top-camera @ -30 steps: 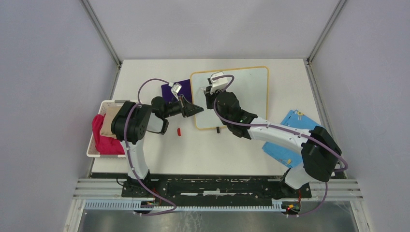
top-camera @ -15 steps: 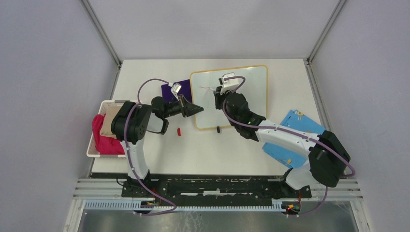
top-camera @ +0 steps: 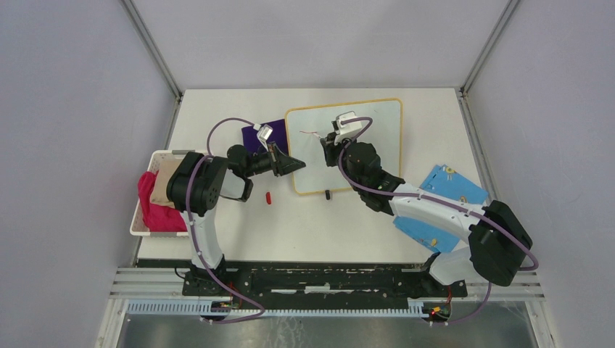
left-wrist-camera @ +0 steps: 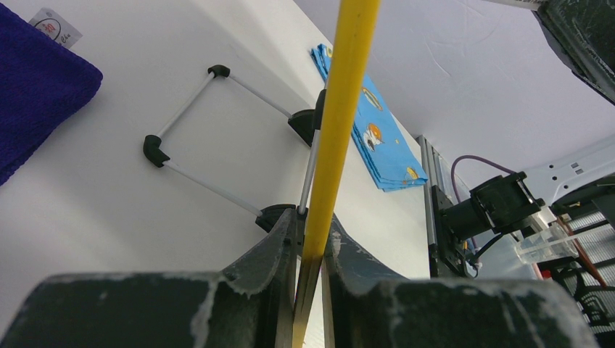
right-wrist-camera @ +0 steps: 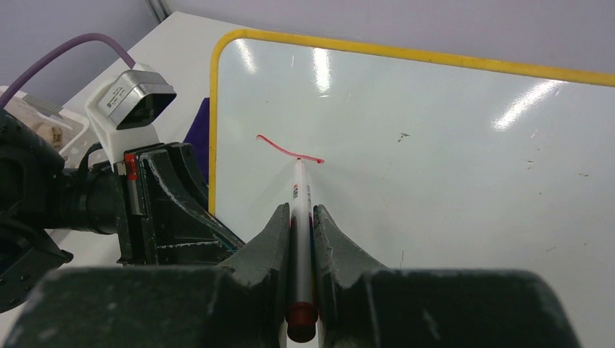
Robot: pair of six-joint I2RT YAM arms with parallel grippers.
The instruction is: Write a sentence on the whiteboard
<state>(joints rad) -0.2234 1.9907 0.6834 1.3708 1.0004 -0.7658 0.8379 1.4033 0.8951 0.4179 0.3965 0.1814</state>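
Two-arm writing rig, opening stroke of the sentence. Nearest the arm bases, a small red cap point(top-camera: 268, 197) — judged to be the marker's — is lying on the table point(top-camera: 304, 232) just off the whiteboard's near-left corner. A blue patterned sheet point(top-camera: 444, 190) is lying off its near-right corner. A white basket point(top-camera: 142, 214) holding pink and beige cloths is sitting well to the whiteboard's left.

At the whiteboard's left frame edge, the left pincer point(left-wrist-camera: 310, 233) is clamping the yellow rim and steadying the whiteboard point(top-camera: 377, 134), which is resting toward the far side of the table. Over the board's left half, the right pincer point(right-wrist-camera: 298, 217) is gripping a red marker point(right-wrist-camera: 299, 190) tightly, tip lifted just off the glossy surface. Just beyond the tip a single curved red stroke point(right-wrist-camera: 284, 148) is showing, near the board's upper-left area. No letter is readable yet, so the sentence is judged to be barely begun.

The next move is calling for steady tip contact while the right arm is tracing letter shapes rightward across the board, with the left grip holding the frame firm. Too light a press would be breaking the line. A purple cloth point(top-camera: 259, 135) is lying against the whiteboard's far-left side.

Count: two arms, two pincers, one whiteboard, one marker, one cap, one red stroke, one blue sheet, one basket with two cloths, one purple cloth.
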